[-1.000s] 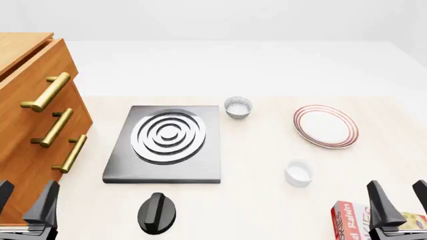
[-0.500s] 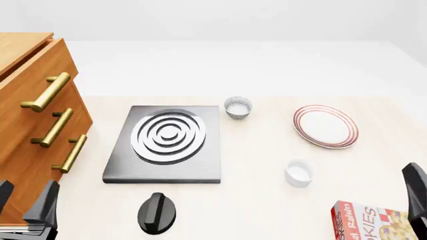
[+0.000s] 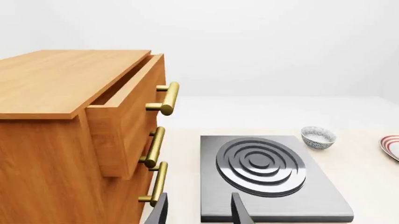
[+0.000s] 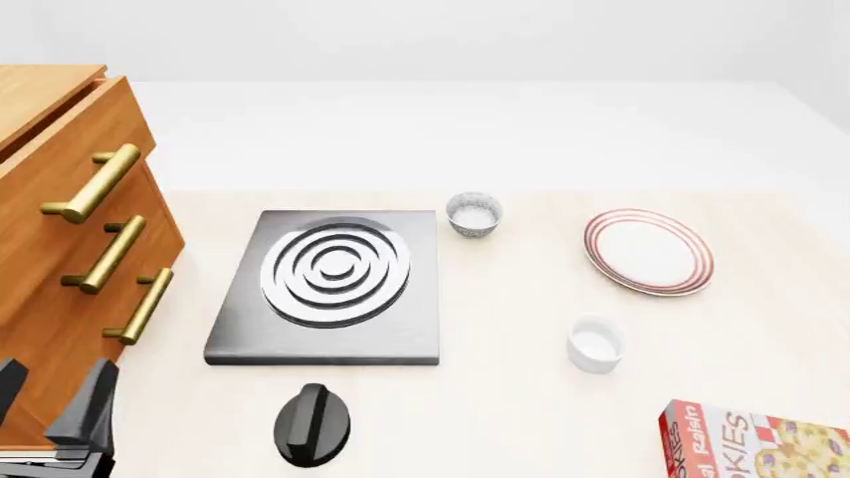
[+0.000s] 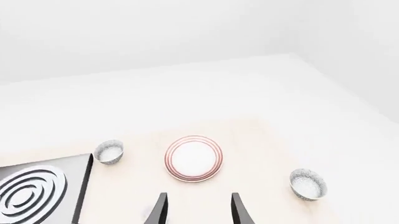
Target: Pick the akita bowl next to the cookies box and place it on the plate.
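Observation:
One akita bowl (image 5: 308, 184), patterned grey outside and white inside, shows only in the right wrist view, to the right of the plate (image 5: 194, 158) on the table's right side. A second, look-alike bowl (image 4: 475, 214) stands by the stove's far right corner. The cookies box (image 4: 753, 444) lies at the near right edge. The ringed plate (image 4: 647, 251) sits at the right middle. My right gripper (image 5: 198, 212) is open and empty, high above the table and outside the front view. My left gripper (image 4: 51, 398) stands open at the near left.
A grey stove (image 4: 332, 284) with silver rings fills the middle left, with a black knob (image 4: 313, 425) in front of it. A plain white cup (image 4: 596, 344) stands between plate and box. A wooden drawer cabinet (image 4: 67, 259) with brass handles lines the left side.
My right gripper has left the front view at the near right, uncovering the whole cookies box. The left gripper and the objects have not moved.

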